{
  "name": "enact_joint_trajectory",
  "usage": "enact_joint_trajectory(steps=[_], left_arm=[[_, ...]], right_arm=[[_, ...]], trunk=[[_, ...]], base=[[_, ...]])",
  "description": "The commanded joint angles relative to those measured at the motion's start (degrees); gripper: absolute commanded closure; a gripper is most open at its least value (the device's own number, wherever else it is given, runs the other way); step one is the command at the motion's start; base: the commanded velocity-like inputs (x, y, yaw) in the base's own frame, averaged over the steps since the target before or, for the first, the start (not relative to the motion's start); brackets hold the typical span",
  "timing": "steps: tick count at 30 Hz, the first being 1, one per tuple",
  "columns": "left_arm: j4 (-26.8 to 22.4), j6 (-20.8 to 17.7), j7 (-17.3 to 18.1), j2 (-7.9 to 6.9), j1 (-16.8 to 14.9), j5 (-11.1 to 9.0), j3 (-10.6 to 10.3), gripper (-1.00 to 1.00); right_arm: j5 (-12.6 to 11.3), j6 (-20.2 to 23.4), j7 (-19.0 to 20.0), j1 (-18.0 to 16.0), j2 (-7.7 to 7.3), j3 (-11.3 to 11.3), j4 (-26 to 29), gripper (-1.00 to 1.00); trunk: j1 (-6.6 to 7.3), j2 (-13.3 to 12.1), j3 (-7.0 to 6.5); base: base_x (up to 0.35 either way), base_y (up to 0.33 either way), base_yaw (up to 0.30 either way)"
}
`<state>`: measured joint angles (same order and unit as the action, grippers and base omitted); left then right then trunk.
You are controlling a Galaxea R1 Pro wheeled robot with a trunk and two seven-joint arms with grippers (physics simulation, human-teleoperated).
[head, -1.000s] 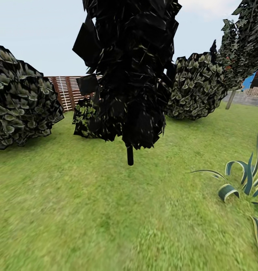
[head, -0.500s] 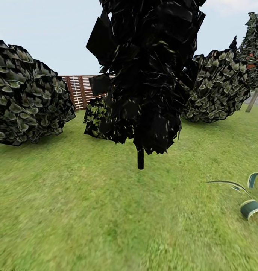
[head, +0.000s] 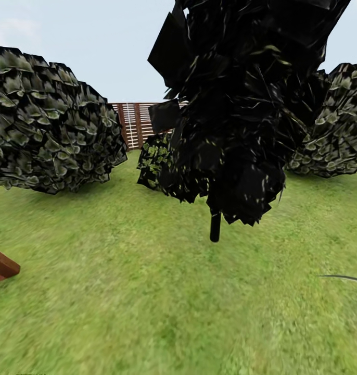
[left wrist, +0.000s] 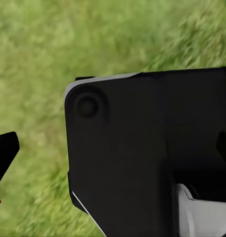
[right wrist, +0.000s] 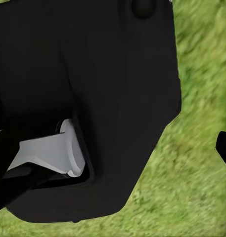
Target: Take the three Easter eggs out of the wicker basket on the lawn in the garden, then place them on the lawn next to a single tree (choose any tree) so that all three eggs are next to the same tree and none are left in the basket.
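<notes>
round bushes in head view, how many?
2: one bush at the left, one bush at the right edge, partly behind the tree. Others may be hidden behind it.

Two leafy round shrubs (head: 51, 138) (head: 337, 130) flank a brown slatted fence (head: 134, 122) under pale sky (head: 95, 41).

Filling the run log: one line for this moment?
phase: transit | ahead: tree on lawn | eggs, basket: unseen | grippers: unclear
</notes>
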<state>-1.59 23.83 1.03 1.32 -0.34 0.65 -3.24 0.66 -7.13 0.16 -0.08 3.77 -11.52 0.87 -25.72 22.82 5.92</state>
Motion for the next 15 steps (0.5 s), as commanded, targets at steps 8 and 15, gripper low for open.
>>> enact_joint_trajectory(steps=[8,15], left_arm=[[0.01,0.17,-0.06,-0.01,-0.04,0.05,-0.28,-1.0],[0.01,0.18,-0.06,-0.01,-0.03,0.05,-0.28,-1.0]], right_arm=[[0.12,-0.2,0.02,-0.01,0.01,-0.35,-0.02,-1.0],[0.13,-0.2,0.02,-0.01,0.01,-0.35,-0.06,-1.0]], trunk=[[-0.06,0.1,0.34],[-0.06,0.1,0.52]], base=[[0.277,0.0,0.273],[0.259,0.0,0.276]])
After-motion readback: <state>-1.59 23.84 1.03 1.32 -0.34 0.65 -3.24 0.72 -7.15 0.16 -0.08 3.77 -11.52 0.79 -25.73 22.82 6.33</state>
